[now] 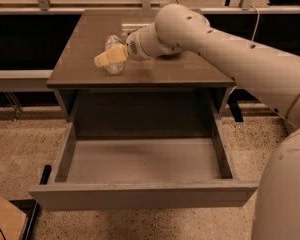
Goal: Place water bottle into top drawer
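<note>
The water bottle (112, 42) is a small clear crinkled bottle lying on the left part of the brown tabletop (190, 69). My gripper (110, 57), pale yellow at its tip, lies across the bottle's middle from the right and covers part of it. My white arm (225, 44) reaches in from the right across the table. The top drawer (140, 196) is pulled wide open below the tabletop. Its grey inside holds nothing that I can see.
A metal rail (20, 76) runs along the left of the table, with dark space behind it. A cardboard box (2, 219) sits on the speckled floor at lower left. My white base (285, 194) fills the lower right corner.
</note>
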`<state>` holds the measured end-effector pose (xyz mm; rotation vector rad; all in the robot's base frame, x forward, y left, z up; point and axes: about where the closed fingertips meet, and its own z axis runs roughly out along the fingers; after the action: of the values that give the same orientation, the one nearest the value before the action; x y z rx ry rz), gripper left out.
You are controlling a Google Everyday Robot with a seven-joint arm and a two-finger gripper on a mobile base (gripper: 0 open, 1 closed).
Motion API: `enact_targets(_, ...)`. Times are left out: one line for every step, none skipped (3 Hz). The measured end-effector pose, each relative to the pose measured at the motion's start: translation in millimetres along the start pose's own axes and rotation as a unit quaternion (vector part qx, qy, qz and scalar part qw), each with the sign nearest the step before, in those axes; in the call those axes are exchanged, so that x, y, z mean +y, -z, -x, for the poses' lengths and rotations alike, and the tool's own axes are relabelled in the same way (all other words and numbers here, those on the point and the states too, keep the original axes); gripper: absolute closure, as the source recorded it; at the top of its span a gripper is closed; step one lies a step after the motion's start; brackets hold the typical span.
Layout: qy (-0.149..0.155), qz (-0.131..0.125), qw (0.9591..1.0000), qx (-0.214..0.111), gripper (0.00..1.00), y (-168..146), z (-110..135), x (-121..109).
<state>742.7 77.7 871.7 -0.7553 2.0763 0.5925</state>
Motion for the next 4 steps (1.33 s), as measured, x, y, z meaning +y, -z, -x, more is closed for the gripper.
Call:
enact_targets(0.001, 0.005, 0.9992, -0.039, 0.0, -44.0, 23.5, -0.3)
enact_targets(0.001, 0.011, 0.9987, -0.049, 0.0, -71.8, 34.2, 0.9)
enact_targets(0.002, 0.013, 0.9991, -0.041, 0.18, -87.5, 33.5, 4.5)
enact_targets(-0.002, 0.003, 0.9994, -0.034, 0.42, -87.1, 28.6, 3.6)
